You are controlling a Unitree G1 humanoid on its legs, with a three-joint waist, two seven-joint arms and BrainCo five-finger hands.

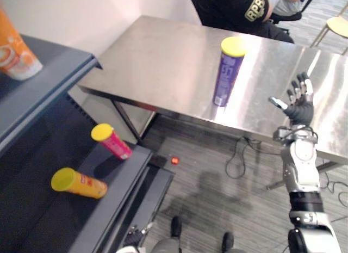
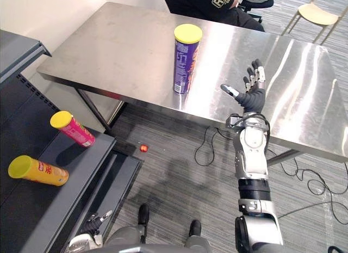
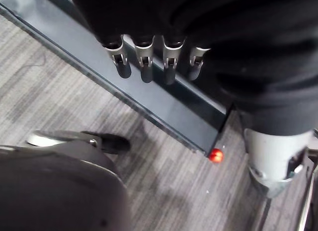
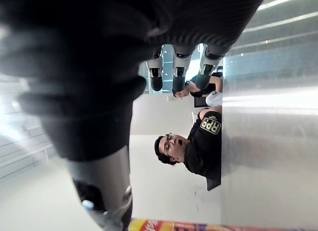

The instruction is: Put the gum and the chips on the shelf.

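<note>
I am holding my right hand (image 2: pixel 252 96) spread open and empty near the purple chips can (image 2: pixel 185 62), which is standing at the table's (image 2: pixel 109 51) front edge, not yet shelved. A pink can (image 2: pixel 76 130) and an orange can (image 2: pixel 41 171) are standing on the shelf (image 2: pixel 32 209); my left hand (image 3: pixel 145 67) is hanging beside it, fingers slack and empty.

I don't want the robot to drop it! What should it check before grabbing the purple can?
1. The purple can upright on the table: ok.
2. The right hand open, empty: ok.
3. That hand at the can: not ok, it hangs apart, beside it.
4. Room on the shelf by the pink can and orange can: ok.
5. The left hand free: ok.
6. Where the gum is: cannot tell.
</note>
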